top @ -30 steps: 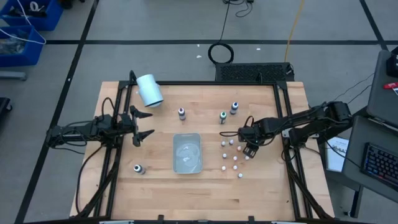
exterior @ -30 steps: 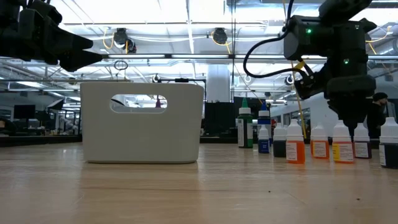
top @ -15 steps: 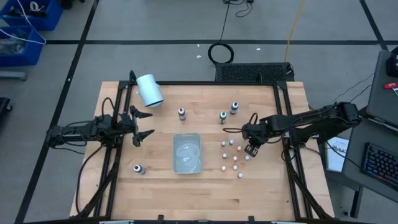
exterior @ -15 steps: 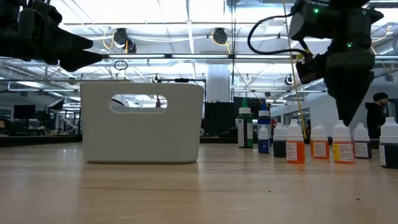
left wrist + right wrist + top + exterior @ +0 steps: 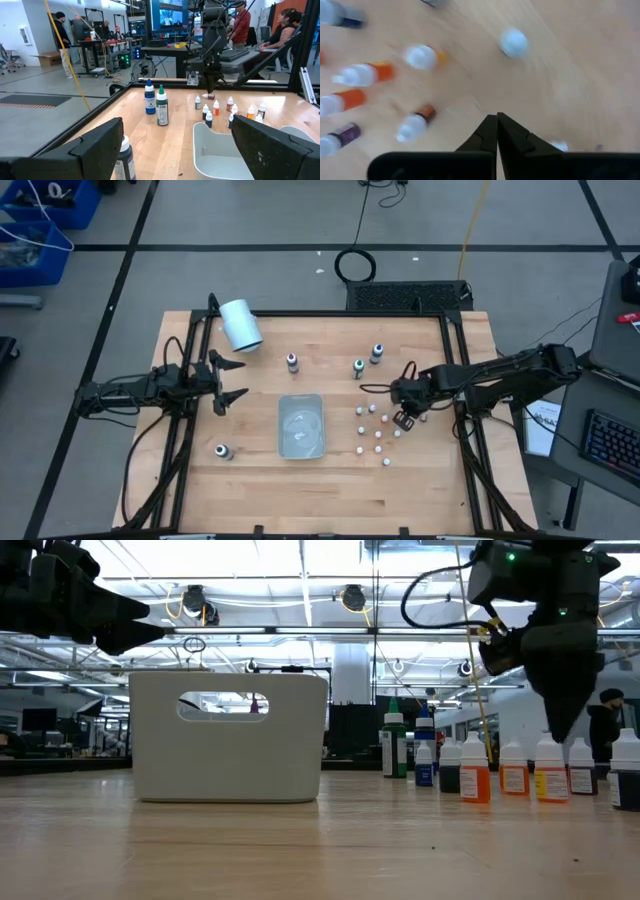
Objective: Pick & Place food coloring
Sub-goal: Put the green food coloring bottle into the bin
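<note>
High view shows a wooden table [image 5: 200, 490] with two dark arms over it. The right gripper [image 5: 404, 420] is above a bunch of tiny food coloring bottles [image 5: 377, 434] on the right part of the table. Its two fingers are pressed tight together and they hold nothing. In the right wrist view the closed fingers [image 5: 496, 134] make one dark point, with small bottles standing on the wood below them. Some bottles there have orange sides, one is purple, and one is brown. All of them have white tops.

The left gripper [image 5: 228, 383] waits over the left side of the table, well apart from the little bottles. Its fingers are spread wide and hold nothing.

A white tray [image 5: 301, 425] sits in the middle of the table, between the two grippers. A big white cylinder [image 5: 240, 325] lies on its side near the far left corner. Three taller bottles [image 5: 358, 368] stand behind the tray, one with a green top. One more bottle [image 5: 221, 451] stands alone near the front left.

Low view shows the tray [image 5: 229, 736] as a white box with a handle hole. The little bottles [image 5: 514, 775] stand in a row to its right, under the pointed right gripper [image 5: 563, 730].
</note>
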### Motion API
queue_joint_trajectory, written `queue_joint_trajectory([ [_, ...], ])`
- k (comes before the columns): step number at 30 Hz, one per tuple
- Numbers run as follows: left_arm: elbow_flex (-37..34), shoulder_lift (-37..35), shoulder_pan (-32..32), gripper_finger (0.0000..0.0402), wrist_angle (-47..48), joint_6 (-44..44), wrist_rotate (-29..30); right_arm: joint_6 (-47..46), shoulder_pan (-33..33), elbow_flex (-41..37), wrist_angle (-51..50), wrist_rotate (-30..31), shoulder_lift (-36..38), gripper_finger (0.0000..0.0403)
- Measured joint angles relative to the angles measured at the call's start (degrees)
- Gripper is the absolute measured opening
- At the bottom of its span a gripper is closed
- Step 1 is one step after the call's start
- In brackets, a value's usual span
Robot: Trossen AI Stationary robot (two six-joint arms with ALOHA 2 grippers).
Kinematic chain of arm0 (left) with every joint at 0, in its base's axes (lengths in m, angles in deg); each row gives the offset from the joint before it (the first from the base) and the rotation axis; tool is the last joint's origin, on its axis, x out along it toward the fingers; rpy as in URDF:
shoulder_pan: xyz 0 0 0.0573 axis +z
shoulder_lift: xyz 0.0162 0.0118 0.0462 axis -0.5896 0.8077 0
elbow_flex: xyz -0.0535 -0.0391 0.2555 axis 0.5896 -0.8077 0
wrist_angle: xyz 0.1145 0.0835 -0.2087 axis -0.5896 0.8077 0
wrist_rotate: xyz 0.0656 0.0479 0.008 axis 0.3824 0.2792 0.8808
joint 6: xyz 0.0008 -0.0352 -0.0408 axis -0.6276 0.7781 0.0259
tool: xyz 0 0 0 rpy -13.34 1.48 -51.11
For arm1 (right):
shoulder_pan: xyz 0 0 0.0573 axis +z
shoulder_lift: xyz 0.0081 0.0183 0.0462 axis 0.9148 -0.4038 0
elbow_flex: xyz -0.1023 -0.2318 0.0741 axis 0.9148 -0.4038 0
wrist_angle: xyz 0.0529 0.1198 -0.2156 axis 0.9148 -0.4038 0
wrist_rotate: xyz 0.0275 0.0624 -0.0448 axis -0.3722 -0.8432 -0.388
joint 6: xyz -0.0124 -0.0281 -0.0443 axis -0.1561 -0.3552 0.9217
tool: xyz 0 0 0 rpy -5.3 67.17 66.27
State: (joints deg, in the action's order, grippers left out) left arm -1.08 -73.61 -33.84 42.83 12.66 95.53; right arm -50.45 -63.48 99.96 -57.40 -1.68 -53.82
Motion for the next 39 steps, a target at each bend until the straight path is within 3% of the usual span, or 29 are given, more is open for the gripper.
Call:
queue_joint_trajectory([
  [5, 0.0, 0.0, 0.0, 0.0365, 0.0, 0.2, 0.0, -5.5, 2.0, 0.0, -8.3, -4.9, 0.0, 0.0023],
  [10, 0.0, 0.0, 0.0, 0.0365, 0.0, 0.2, 0.0, -11.6, 2.7, 0.0, -9.2, -12.5, 0.2, 0.0082],
  [19, 0.0, 0.0, 0.0, 0.0365, 0.0, 0.2, 0.0, -26.9, 2.7, -3.3, -12.7, -5.7, 0.5, 0.0164],
  [29, 0.0, 0.0, 0.0, 0.0365, 0.0, 1.3, 0.0, -35.2, 5.7, -6.0, -10.2, -3.8, 0.5, 0.0158],
  [34, 0.0, 0.0, 0.0, 0.0365, 0.0, 1.3, 0.0, -30.4, 5.6, -6.2, 0.5, 7.7, 0.5, 0.0152],
  [39, 0.0, 0.0, 0.0, 0.0365, 0.0, 2.1, -0.1, -15.5, 1.9, -6.1, 15.2, 9.9, 0.5, 0.0151],
])
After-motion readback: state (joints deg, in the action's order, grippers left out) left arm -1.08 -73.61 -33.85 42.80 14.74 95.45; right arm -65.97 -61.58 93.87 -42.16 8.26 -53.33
